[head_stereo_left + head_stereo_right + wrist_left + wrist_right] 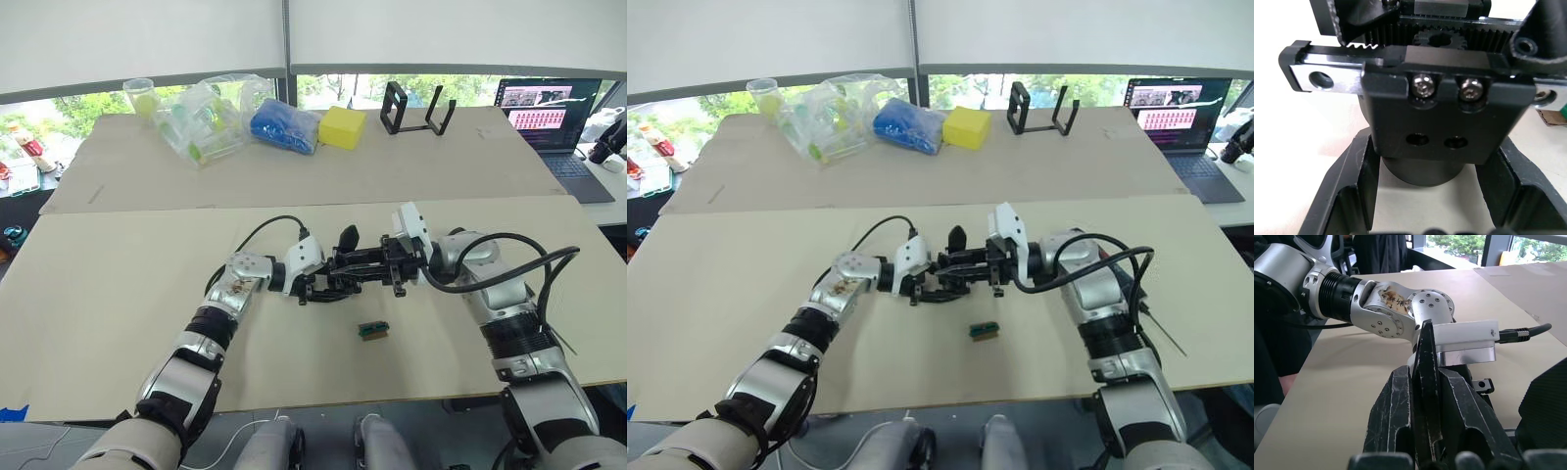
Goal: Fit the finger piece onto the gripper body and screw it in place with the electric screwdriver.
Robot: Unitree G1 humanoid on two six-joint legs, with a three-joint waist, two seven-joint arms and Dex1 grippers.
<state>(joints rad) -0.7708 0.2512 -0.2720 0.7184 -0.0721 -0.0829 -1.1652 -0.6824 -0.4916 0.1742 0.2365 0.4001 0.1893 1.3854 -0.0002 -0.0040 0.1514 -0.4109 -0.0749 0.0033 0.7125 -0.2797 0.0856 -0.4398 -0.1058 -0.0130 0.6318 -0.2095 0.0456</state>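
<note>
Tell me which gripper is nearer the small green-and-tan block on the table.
Left, but only narrowly. The left gripper hangs just behind the green-and-tan block, to its left. The right gripper sits higher and further back, meeting the left one around the gripper body.

My hands [338,276] meet mid-counter [118,294]; green-and-tan block [372,330] just in front of them; bare counter elsewhere around block.

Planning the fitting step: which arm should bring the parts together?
Right. The right gripper is clamped on the finger piece, close beside the gripper body. The left gripper grips that body and probably serves better as the steady holder.
</note>
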